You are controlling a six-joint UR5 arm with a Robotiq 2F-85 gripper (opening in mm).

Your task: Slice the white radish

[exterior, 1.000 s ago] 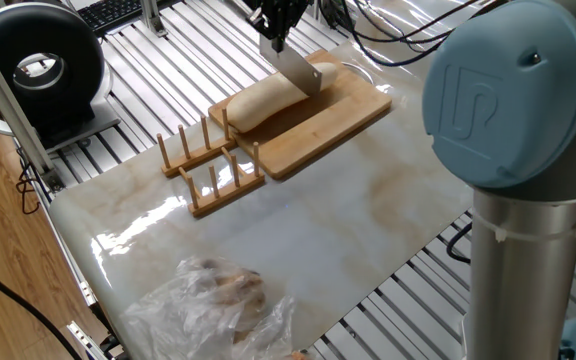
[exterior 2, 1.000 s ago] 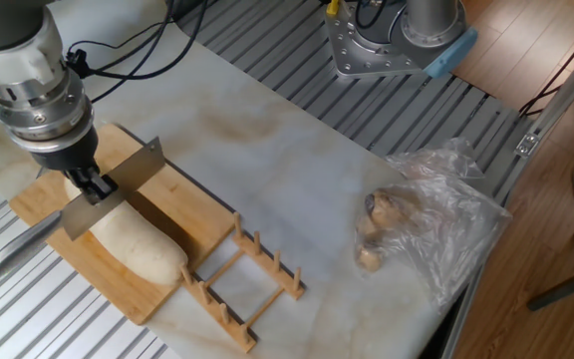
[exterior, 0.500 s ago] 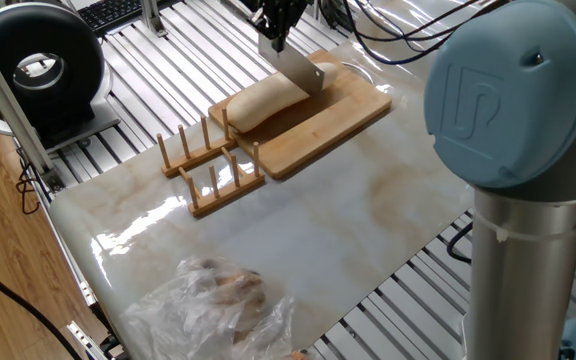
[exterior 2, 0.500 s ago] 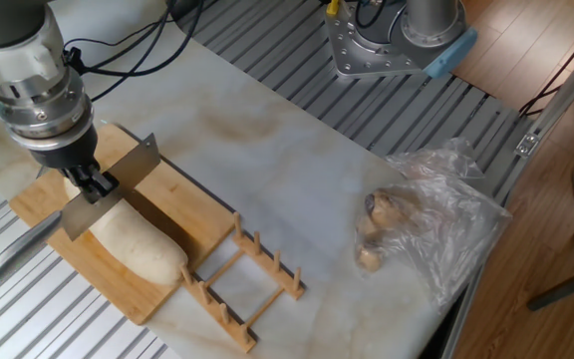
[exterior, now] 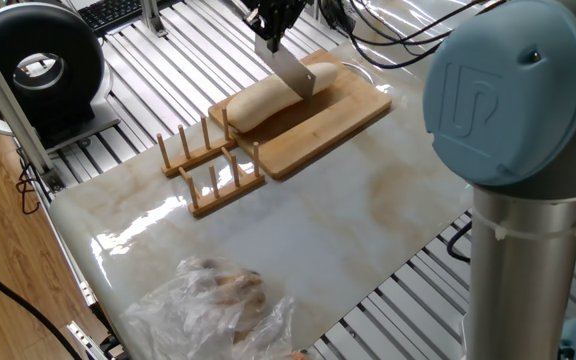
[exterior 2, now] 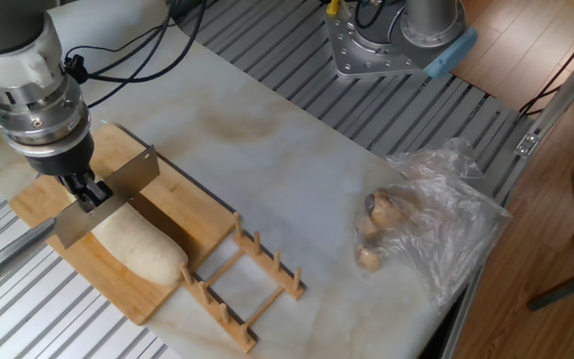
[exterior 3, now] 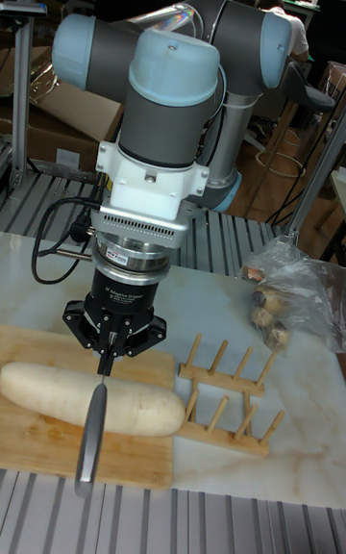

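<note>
One fixed view: the white radish (exterior: 268, 97) lies whole on the wooden board (exterior: 343, 118), far on the counter (exterior: 298, 230).

The other fixed view: the gripper (exterior 2: 83, 189) clamps a knife (exterior 2: 108, 194) crosswise over the radish.

Tall fixed view: the blade hangs mid-radish; next it likely must press straight down.

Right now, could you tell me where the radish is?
The radish lies on the wooden board at the table's end, right beside the peg rack, with the knife in the hand over it.

White radish (exterior 2: 136, 247) lies on board (exterior 2: 182, 214), rack (exterior 2: 242, 284) beside
</note>
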